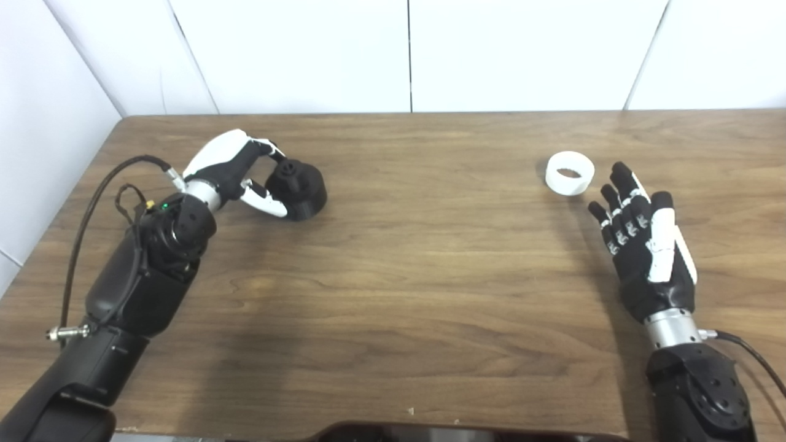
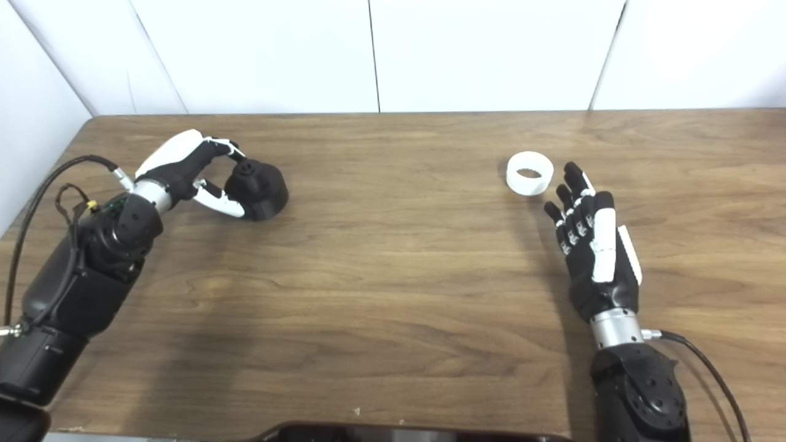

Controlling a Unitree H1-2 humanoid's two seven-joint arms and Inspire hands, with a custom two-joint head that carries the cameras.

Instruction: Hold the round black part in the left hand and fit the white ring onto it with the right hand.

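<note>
The round black part (image 1: 299, 187) is held just above the wooden table (image 1: 417, 258) at the left, with a small knob on top. My left hand (image 1: 236, 172) is wrapped around its left side, fingers curled over the knob and thumb along the near side. It also shows in the right eye view (image 2: 261, 187). The white ring (image 1: 570, 173) lies flat on the table at the right. My right hand (image 1: 645, 245) is open and empty, fingers stretched out, just near and right of the ring and not touching it.
White wall panels (image 1: 405, 55) stand along the table's far edge and left side. A black cable (image 1: 92, 202) loops beside my left forearm. A dark object (image 1: 393, 431) shows at the near edge of the table.
</note>
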